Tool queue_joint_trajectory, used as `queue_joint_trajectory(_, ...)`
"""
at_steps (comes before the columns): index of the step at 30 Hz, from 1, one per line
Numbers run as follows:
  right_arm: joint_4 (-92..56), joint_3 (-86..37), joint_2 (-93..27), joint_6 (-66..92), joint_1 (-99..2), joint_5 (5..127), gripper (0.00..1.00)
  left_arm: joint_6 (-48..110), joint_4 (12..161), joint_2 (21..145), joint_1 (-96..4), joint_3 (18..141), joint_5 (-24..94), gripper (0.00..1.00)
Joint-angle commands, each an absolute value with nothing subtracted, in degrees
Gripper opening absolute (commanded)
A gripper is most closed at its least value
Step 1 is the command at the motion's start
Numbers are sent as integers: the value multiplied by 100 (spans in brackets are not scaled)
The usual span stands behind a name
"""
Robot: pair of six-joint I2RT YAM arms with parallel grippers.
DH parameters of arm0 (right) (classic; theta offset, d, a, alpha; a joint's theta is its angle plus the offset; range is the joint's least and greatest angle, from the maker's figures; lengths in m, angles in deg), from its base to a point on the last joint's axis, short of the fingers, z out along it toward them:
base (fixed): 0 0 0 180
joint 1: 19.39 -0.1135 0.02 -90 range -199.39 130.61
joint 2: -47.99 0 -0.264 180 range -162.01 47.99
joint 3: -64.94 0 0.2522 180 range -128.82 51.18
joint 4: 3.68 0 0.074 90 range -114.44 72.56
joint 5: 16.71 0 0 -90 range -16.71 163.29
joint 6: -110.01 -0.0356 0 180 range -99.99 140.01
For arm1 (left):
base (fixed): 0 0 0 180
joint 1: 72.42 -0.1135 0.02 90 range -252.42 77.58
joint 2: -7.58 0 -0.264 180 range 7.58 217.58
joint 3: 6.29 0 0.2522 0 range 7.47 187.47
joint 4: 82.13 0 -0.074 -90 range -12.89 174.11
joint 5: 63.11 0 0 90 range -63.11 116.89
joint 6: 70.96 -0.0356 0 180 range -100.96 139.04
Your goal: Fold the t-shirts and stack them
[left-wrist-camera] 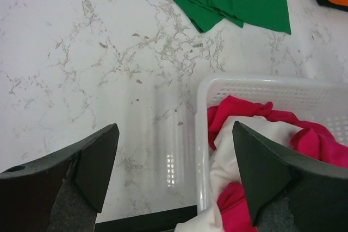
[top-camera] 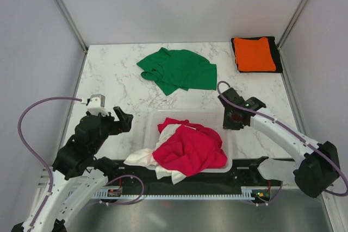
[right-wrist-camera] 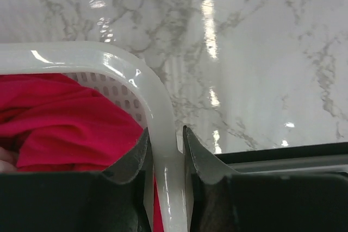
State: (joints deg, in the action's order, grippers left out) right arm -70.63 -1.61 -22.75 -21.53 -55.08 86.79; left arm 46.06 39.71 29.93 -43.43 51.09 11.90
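Basket (right-wrist-camera: 81, 58) rim pinched by right end effector (right-wrist-camera: 165, 131); left end effector (left-wrist-camera: 174, 129) gapes wide.
Soft, red shirt (top-camera: 193, 148) heaped in basket at 6 o'clock, green shirt (top-camera: 179, 70) at 12; likely best pinched at a hem.

You had five t-shirts in view. Green t-shirt (top-camera: 176, 70) lay unfolded and rumpled on the surface (top-camera: 111, 74), far centre. Orange t-shirt (top-camera: 254, 54) sat folded square on the folded black t-shirt (top-camera: 279, 58), far right corner. Red t-shirt (top-camera: 191, 148) was heaped in the basket (left-wrist-camera: 202, 145). White t-shirt (top-camera: 142, 157) lay under it, spilling over the near-left rim.
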Motion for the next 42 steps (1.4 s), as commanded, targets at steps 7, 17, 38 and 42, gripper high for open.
queue_joint_trajectory(7,-7132,-287,-1125,-2341,-3005,9061,0,4505,4210,3043,-4359,5072,1107,92)
queue_joint_trajectory(17,-6938,-849,-1537,-1400,-393,8128,0,4497,4227,2991,-4359,5054,1142,92)
queue_joint_trajectory(38,-7466,-577,-711,-1866,434,8340,98,4409,4316,2999,-4359,5028,1379,92)
queue_joint_trajectory(42,-7144,-823,-668,-1683,215,7894,98,4409,4333,3008,-4359,5019,1370,92)
